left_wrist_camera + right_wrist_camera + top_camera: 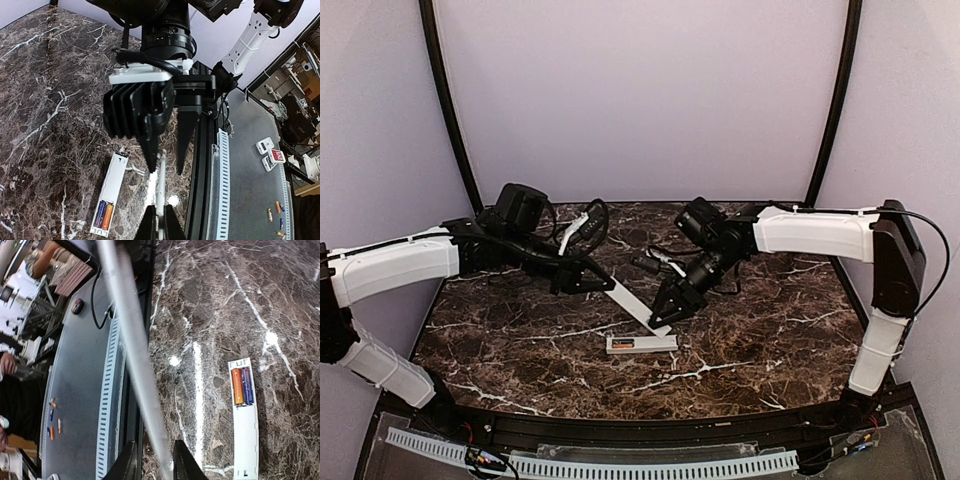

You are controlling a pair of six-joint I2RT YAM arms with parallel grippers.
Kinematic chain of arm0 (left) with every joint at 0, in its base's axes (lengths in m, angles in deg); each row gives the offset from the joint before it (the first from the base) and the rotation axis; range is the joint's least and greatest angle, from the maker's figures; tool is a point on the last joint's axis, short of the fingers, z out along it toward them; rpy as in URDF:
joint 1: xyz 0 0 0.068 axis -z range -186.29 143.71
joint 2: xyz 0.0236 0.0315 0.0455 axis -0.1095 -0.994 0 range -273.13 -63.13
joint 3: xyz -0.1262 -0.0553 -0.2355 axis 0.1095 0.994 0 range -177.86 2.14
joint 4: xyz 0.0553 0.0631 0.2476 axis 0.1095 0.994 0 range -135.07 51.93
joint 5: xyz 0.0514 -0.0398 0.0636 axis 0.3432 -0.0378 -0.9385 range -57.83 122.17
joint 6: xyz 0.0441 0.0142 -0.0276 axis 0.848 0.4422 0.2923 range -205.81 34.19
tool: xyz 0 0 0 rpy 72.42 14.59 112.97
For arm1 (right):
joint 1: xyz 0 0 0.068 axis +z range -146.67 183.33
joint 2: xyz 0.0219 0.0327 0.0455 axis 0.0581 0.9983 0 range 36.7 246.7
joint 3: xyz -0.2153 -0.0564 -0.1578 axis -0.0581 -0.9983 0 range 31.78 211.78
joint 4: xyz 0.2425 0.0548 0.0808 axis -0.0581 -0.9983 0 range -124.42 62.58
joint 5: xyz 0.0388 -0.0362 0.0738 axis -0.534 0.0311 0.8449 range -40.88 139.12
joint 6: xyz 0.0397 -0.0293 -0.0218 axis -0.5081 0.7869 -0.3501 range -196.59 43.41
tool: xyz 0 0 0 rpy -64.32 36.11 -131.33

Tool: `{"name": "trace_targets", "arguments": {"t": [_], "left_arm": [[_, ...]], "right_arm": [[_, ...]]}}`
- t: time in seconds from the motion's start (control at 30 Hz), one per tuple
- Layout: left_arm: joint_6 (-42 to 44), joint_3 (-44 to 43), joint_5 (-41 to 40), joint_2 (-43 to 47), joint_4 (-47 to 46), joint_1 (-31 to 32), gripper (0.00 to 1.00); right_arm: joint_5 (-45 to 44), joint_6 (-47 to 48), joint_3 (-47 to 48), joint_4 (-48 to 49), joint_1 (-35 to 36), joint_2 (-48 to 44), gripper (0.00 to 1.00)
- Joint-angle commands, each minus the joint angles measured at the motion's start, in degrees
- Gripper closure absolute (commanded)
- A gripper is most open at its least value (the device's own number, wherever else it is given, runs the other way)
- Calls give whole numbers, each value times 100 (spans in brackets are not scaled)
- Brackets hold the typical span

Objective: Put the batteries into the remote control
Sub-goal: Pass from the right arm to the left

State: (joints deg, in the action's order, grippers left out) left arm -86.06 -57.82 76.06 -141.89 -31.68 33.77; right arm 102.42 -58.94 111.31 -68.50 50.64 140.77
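1. Slip risk sits with the left gripper. It is clenched on the 10 o'clock end of the cover and carries that long thin strip alone. Any twist of the wrist could let the strip pivot or drop.
2. Right gripper has its jaws apart around the cover's 4 o'clock end, and in its wrist view neither finger seems to touch. If it draws off crookedly, a finger could snag the strip and knock it askew.
3. Remote lies flat on the table, just beside the right gripper at its 6 o'clock. Nothing pins it, so pressing the cover on could shove it sideways.
4. Batteries, one orange and one purple, sit side by side in the bay at the remote's 9 o'clock end in the top view. A cover brought down tilted could ride up on them or jam short of its catch.
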Motion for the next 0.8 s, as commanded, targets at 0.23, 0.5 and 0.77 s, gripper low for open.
{"name": "trace_targets", "arguments": {"t": [0.23, 0.5, 0.77], "left_arm": [[-1869, 1071, -864, 571, -1583, -226, 100], [-3711, 2397, -1933, 1446, -2956, -288, 100], [-4664, 3086, -2044, 1793, -3132, -292, 100]], "right_arm": [[-2229, -735, -381, 1259, -314, -984, 43], [-4067, -1277, -1773, 3696, -319, -2242, 1], [-2738, 23, -957, 2616, -229, -1509, 1]]}}
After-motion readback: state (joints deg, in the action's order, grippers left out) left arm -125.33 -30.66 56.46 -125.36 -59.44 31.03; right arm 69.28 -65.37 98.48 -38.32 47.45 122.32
